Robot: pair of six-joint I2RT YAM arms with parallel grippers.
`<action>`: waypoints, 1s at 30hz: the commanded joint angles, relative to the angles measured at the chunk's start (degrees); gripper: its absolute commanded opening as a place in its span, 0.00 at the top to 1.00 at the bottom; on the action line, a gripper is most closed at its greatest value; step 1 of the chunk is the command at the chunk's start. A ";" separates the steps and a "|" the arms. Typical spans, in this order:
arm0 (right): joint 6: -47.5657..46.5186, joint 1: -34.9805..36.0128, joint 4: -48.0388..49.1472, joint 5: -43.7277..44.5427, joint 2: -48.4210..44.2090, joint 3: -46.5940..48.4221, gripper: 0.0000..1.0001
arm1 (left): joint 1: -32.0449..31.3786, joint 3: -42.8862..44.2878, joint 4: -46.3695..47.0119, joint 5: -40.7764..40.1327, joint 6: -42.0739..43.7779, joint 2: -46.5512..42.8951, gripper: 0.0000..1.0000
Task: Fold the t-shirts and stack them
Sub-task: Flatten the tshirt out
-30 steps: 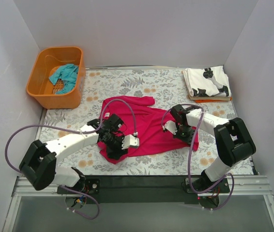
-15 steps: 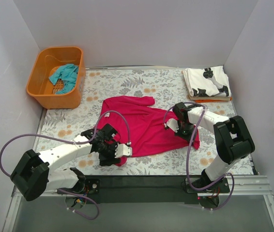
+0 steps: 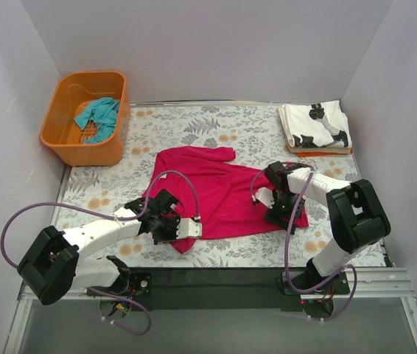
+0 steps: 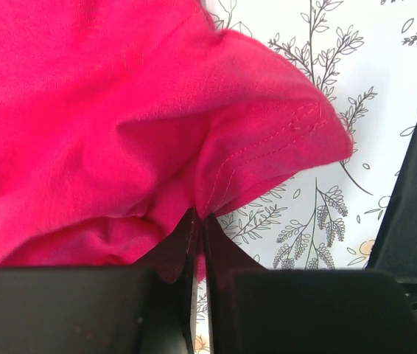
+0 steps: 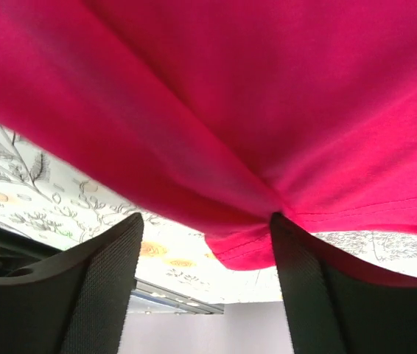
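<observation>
Top external, magenta shirt point(image 3: 216, 192) lengthwise left-right, left pincer point(image 4: 197, 225) pinching it, right pincer point(image 5: 205, 221) spread

Left claw point(image 4: 197, 219) pinched closed; right claw point(image 5: 205, 221) apparently spread apart; both arms reach low, inward.

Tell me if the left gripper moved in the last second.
Yes. The left gripper, shut on the magenta shirt, shifted slightly left and lower, down to the table.

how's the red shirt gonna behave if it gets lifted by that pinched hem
Likely floppy: the magenta shirt bunches into soft folds where the left end effector pinches its hem. Probably light: the thin cloth lies nearly flat on the table. Pushed, it would probably wrinkle rather than slide whole.
</observation>
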 commanded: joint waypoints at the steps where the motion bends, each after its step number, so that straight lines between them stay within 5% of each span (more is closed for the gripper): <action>1: -1.87 -0.56 -1.93 0.71 -3.75 -2.72 0.34 | -0.08 -1.90 -3.00 0.99 -0.37 0.01 1.00; 14: -6.17 -2.76 -4.21 1.85 -14.74 -4.48 0.55 | -0.08 -1.64 -4.06 0.90 -1.25 0.36 1.00; 26: -7.49 -2.85 5.17 2.81 -7.81 -11.24 0.56 | 0.01 -1.37 -3.44 0.64 -3.54 0.71 1.00; 30: -8.29 -2.94 9.21 5.80 -6.49 -14.24 0.67 | 0.09 -2.07 -3.79 0.46 -4.59 -0.34 1.00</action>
